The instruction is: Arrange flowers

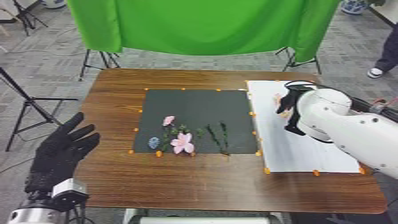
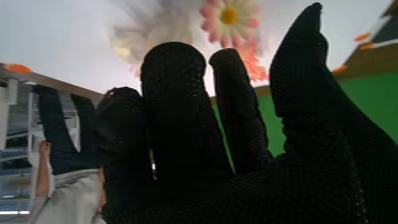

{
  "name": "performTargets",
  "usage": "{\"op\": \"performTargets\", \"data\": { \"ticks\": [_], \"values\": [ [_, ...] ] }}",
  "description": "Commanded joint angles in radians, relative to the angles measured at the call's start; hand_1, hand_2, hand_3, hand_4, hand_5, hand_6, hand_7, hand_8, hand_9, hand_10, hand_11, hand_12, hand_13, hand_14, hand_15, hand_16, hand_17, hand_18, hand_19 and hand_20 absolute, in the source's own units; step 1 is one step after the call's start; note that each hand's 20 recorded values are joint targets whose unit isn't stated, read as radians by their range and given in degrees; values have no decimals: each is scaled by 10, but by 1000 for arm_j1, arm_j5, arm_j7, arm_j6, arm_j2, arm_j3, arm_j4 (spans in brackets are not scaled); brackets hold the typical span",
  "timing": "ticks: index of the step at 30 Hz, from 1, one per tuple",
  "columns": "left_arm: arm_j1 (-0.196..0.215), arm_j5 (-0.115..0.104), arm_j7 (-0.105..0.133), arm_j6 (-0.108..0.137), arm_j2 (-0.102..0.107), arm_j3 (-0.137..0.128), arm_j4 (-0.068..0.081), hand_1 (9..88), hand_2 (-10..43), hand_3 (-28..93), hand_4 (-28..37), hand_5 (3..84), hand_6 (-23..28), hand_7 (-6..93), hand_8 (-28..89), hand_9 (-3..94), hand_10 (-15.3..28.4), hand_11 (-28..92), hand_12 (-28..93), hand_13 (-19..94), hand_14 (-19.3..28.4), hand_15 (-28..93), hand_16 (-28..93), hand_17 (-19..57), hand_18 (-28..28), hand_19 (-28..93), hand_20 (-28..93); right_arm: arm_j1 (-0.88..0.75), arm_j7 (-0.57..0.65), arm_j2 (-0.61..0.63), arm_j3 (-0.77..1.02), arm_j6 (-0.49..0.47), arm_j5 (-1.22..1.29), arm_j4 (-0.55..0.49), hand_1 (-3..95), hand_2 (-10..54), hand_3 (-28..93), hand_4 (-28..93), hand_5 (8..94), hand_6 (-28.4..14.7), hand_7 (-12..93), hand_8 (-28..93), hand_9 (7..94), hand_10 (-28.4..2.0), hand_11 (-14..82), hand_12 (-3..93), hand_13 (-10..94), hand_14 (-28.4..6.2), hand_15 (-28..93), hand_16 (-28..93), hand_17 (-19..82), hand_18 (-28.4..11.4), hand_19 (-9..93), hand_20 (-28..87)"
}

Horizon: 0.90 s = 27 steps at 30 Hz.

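Your right hand [image 1: 296, 107] is over the white sheet [image 1: 306, 157], its fingers long and nearly straight, spread enough to let something slip between them; you see nothing gripped. Just beyond its fingertips lie a daisy-like flower [image 2: 228, 16] with pink-tipped petals and a yellow centre, a cream flower [image 2: 155, 37], and a coral flower [image 2: 251, 60] showing through the gap between fingers. Whether any petal touches the glove, you cannot tell. That open shape probably serves to straddle a bloom or stem before closing, or to free one just set down; if the fingers close too flat, they could crush petals or drag a neighbour along.

Your left hand [image 1: 67, 150] is open and empty beside the dark mat [image 1: 187, 102], well apart from the flowers, presumably to leave the right arm room. Nearer its fingers than the right's, on the mat, lie a small pink flower [image 1: 169, 120], a blue flower [image 1: 154, 142] and a large pink flower [image 1: 182, 143], with slim green stems [image 1: 224, 137] beyond them. They fan out from the mat's near edge, the blue and large pink heads close to it, which suggests a bouquet laid flat.
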Motion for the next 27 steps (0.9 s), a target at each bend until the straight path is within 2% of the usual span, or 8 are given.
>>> {"op": "performTargets", "data": {
  "ticks": [1, 4, 5, 13, 18, 19, 21, 27],
  "values": [
    [1, 16, -19, -8, -29, -8, 1, 301, 64, 639, -192, 366, 98, 85, -70, 329, 205, 276, 117, 220, 279, 576, -122, -64, 284, 559, -4, -16, 5, -18, -3, -10, -7, 9, 371, -18, 790, -229, 555, -21, 164, -108, 610, -175, 167, 147, 705, -96, 748, 113, 488, -172, 932, 312],
    [-12, 30, -41, -18, -45, -8, 5, 302, 65, 638, -193, 365, 98, 86, -69, 329, 205, 277, 117, 220, 279, 576, -122, -64, 284, 559, -5, -28, 7, -25, -1, -13, -24, 11, 377, -18, 789, -231, 565, -18, 167, -108, 619, -169, 169, 148, 709, -94, 747, 113, 489, -172, 932, 313],
    [-11, 23, -29, -13, -40, -5, 5, 302, 65, 638, -193, 365, 98, 86, -70, 329, 206, 277, 117, 220, 280, 576, -122, -64, 284, 559, -4, -12, 6, -29, -20, -5, -20, 15, 383, -18, 789, -231, 572, -16, 169, -108, 626, -168, 171, 148, 711, -93, 747, 113, 490, -172, 932, 313],
    [-12, 38, -49, -22, -59, -6, 6, 302, 65, 639, -193, 365, 98, 86, -70, 329, 206, 275, 117, 220, 280, 576, -122, -64, 284, 560, -5, 12, 8, -34, -103, 47, -97, 4, 444, -42, 768, -259, 619, -2, 194, -69, 692, -141, 190, 150, 744, -73, 730, 120, 502, -169, 932, 314],
    [1, 16, -21, -11, -38, -4, 4, 301, 65, 639, -193, 366, 98, 86, -70, 330, 206, 275, 117, 220, 280, 576, -122, -65, 284, 559, -5, 39, 18, -31, -162, 134, -145, 5, 561, -68, 703, -279, 736, 15, 250, 10, 852, -86, 113, 265, 814, -37, 694, 142, 539, -159, 932, 336],
    [-10, 33, -48, -20, -57, -7, 6, 301, 65, 638, -193, 366, 98, 86, -70, 330, 206, 275, 117, 220, 280, 576, -122, -66, 284, 559, -5, 41, 22, -21, -170, 150, -153, -4, 568, -68, 702, -280, 750, 16, 251, 12, 867, -84, 112, 271, 825, -31, 689, 143, 545, -157, 932, 340],
    [-5, 36, -51, -21, -63, -11, 4, 301, 65, 639, -192, 366, 98, 86, -70, 329, 205, 275, 118, 220, 280, 575, -122, -66, 284, 558, -5, 57, 30, -17, -182, 178, -165, -13, 574, -72, 702, -281, 766, 15, 245, 15, 882, -81, 115, 273, 836, -27, 684, 146, 554, -155, 932, 347],
    [22, 16, -24, -7, -44, -23, -3, 302, 65, 639, -192, 367, 98, 87, -70, 330, 206, 275, 118, 220, 280, 576, -122, -65, 284, 559, -4, 96, 25, -14, -171, 209, -198, -64, 576, -80, 716, -282, 783, 10, 232, 25, 898, -85, 124, 278, 853, -22, 679, 151, 566, -153, 932, 356]
  ]
}}
